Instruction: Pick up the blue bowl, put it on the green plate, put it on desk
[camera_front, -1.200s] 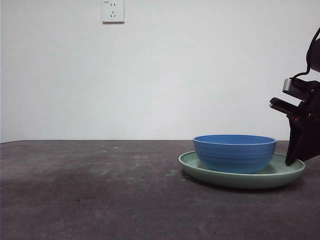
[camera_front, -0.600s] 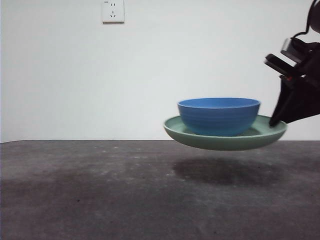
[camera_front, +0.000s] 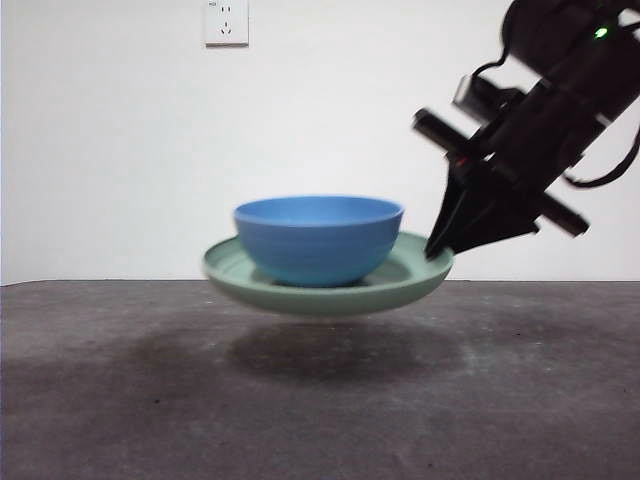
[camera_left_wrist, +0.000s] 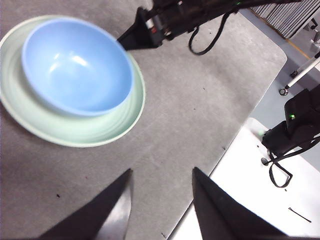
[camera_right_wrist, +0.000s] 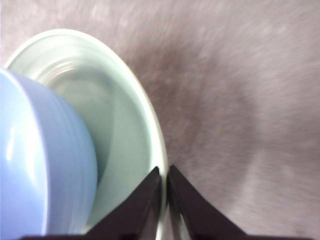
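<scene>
While the green plate (camera_front: 325, 290) rides clear of the table (camera_front: 120, 400), blue bowl (camera_front: 318, 240) sits loose on it, w/ only a rim pinch: any tilt or jerk could slide bowl off or slip the plate. Right tool (camera_right_wrist: 164, 200) nearly closed, clamping plate rim. Left tool (camera_left_wrist: 162, 200) spread, empty, well apart.

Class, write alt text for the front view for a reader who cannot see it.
A green plate carrying a blue bowl hangs above the desk, clamped at its rim by the right gripper reaching in from the upper right. A shadow lies beneath.
</scene>
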